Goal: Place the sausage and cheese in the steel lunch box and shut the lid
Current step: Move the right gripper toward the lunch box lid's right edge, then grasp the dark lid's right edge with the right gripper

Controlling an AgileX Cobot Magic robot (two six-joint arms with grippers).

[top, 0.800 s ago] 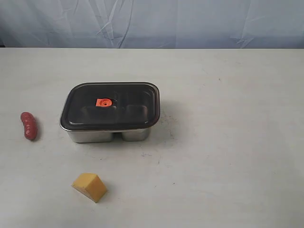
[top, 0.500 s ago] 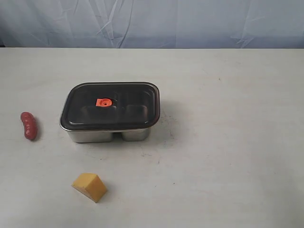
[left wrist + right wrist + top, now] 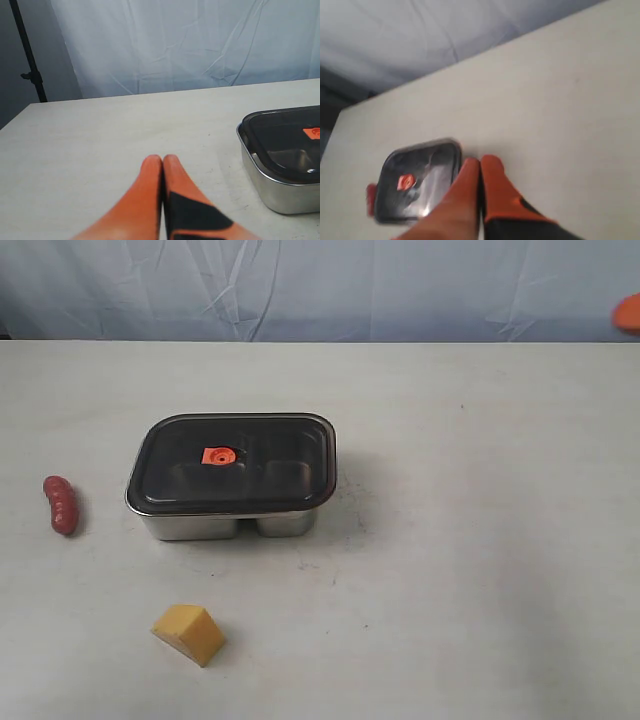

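Observation:
The steel lunch box [image 3: 220, 524] stands left of the table's middle with the dark lid [image 3: 232, 462] lying on it, orange valve tab in its centre. The red sausage [image 3: 61, 505] lies to the left of the box. The yellow cheese [image 3: 189, 633] wedge rests nearer the front, below the box. My right gripper [image 3: 630, 312] shows as an orange tip at the far right edge; its wrist view shows it [image 3: 480, 161] shut and empty, high above the table. My left gripper [image 3: 163, 158] is shut, empty, beside the box [image 3: 280, 190]; it is out of the exterior view.
A pale blue cloth backdrop [image 3: 320, 285] hangs behind the white table [image 3: 480, 540]. A dark stand pole [image 3: 29, 55] rises beyond the table's corner in the left wrist view.
The right gripper's orange tip has come into the exterior view at the far right edge. The box, sausage and cheese have not moved.

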